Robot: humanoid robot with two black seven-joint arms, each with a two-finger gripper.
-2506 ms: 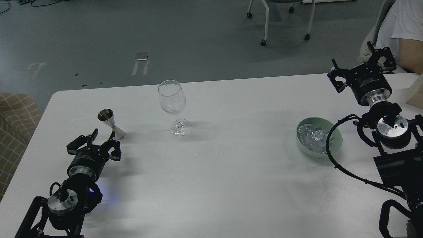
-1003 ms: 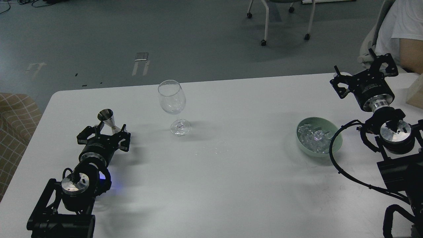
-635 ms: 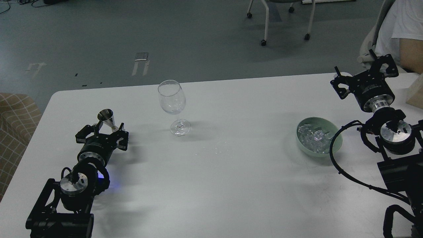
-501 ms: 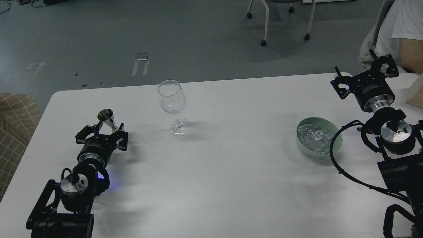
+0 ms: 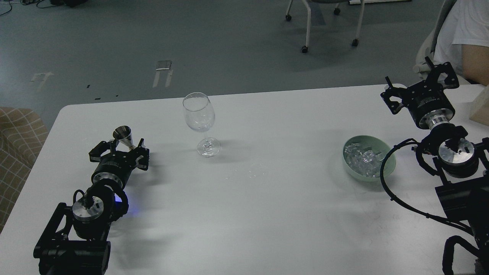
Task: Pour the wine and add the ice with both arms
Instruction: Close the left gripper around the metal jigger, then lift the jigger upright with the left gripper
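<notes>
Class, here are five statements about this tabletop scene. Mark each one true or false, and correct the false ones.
1. The wine glass stands upright on the white table. True.
2. The ice lies in the wine glass. False: it lies in the pale green bowl; the glass looks empty.
3. The left hand is at the metal jigger. True.
4. The right hand is gripping the bowl. False: it is beyond the bowl, apart from it, open and holding nothing.
5. The bowl is left of the wine glass. False: it is to the glass's right.
</notes>
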